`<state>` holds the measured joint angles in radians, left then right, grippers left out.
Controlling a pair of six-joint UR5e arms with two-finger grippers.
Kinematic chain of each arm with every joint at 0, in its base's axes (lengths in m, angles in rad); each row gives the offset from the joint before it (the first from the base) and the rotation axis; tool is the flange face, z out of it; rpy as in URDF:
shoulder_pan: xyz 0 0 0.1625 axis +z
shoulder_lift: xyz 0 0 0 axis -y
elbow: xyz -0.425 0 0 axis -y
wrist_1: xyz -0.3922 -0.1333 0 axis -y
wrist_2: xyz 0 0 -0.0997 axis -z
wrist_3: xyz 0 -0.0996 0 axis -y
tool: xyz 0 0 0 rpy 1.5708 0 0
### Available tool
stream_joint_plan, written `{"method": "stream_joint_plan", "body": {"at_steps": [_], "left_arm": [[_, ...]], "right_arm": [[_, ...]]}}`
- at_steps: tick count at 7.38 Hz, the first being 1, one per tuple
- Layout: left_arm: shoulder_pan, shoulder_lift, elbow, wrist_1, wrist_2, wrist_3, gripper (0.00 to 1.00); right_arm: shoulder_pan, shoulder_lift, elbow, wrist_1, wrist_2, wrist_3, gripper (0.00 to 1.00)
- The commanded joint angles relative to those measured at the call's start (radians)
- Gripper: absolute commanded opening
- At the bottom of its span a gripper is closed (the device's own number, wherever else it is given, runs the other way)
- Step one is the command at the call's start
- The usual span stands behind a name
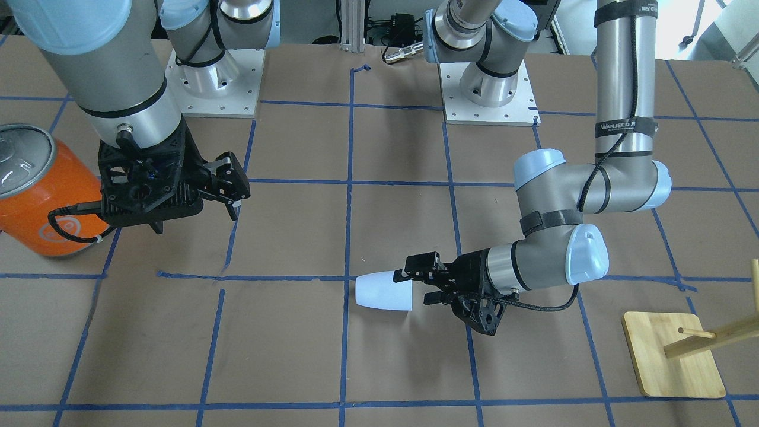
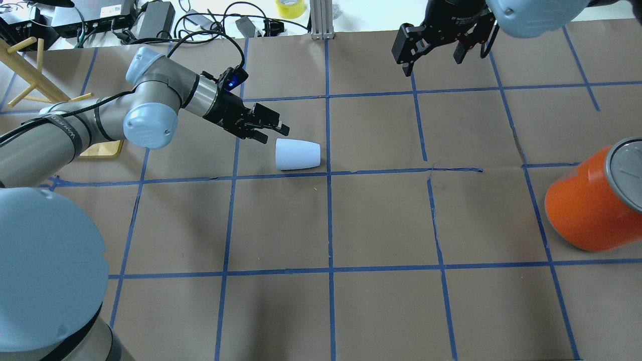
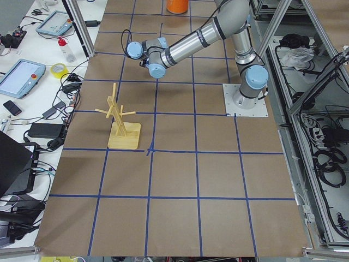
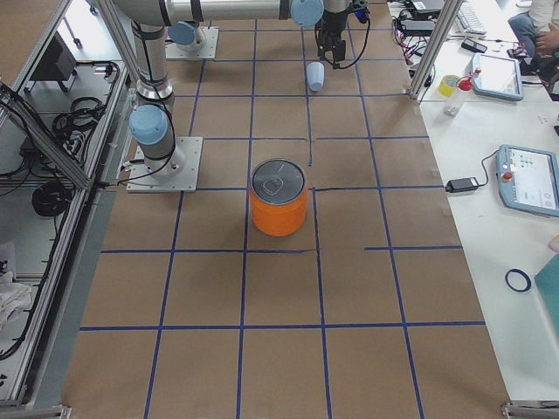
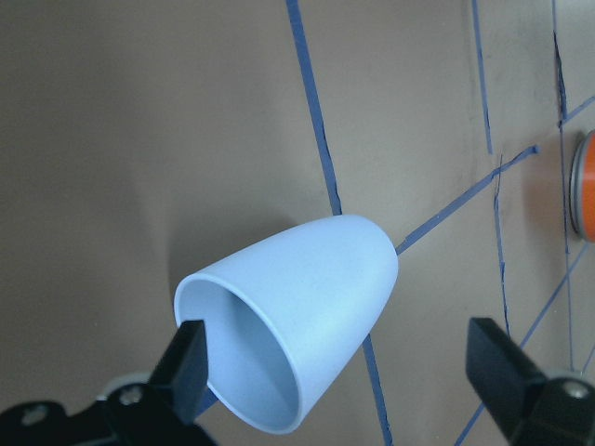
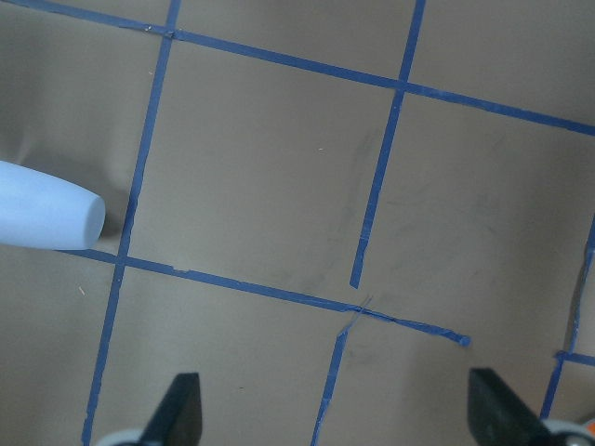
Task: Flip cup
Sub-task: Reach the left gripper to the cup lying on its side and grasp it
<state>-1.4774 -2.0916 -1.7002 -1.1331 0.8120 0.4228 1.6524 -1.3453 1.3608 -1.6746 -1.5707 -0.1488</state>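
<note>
Near the middle of the counter [image 2: 381, 220], the cup [image 2: 298, 154] is lying on its side, just short of a crossing of blue tape lines [image 2: 329, 173]. Its wide mouth is facing the left end effector [image 2: 273, 134]; its narrow base is pointing toward the robot's right.

Left end effector: reaching in low and slanting down toward the counter, jaws standing wide open, holding nothing. In the left wrist view one finger [image 5: 191, 362] is overlapping the edge of the cup's rim, while the other finger [image 5: 497, 358] is sitting well clear of the cup's wall. Whether the first finger is touching the rim, I cannot tell.

Right end effector [image 2: 432, 62]: hanging above the counter on the robot's right side, well apart from the cup, jaws spread wide, gripping nothing. Its wrist view is showing only the cup's base at the left edge.

An orange can [image 2: 592, 200] is standing upright at the robot's right. A wooden rack [image 1: 682, 356] is standing at the robot's left, in front of the left arm.
</note>
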Motion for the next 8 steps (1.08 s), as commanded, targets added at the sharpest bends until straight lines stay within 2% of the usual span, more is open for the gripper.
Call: {"method": "stream_joint_plan", "body": {"at_steps": [1, 3, 5, 7, 8], "left_arm": [[-0.003, -0.011, -0.012, -0.008, -0.007, -0.013, 1.0], [-0.003, -0.015, -0.024, 0.002, -0.082, -0.082, 0.98], [-0.009, -0.015, -0.036, 0.001, -0.085, -0.088, 0.86], [-0.009, -0.016, -0.052, 0.004, -0.086, -0.09, 0.82], [-0.009, -0.016, -0.053, 0.004, -0.088, -0.09, 0.72]], "right_arm": [[0.001, 0.0, 0.001, 0.001, 0.0, 0.0, 1.0], [0.001, 0.001, 0.001, 0.0, 0.0, 0.0, 1.0], [0.004, 0.002, 0.001, -0.002, 0.0, 0.0, 1.0], [0.004, 0.002, 0.001, 0.001, -0.002, 0.0, 1.0], [0.004, 0.0, 0.001, 0.001, -0.002, 0.0, 1.0]]}}
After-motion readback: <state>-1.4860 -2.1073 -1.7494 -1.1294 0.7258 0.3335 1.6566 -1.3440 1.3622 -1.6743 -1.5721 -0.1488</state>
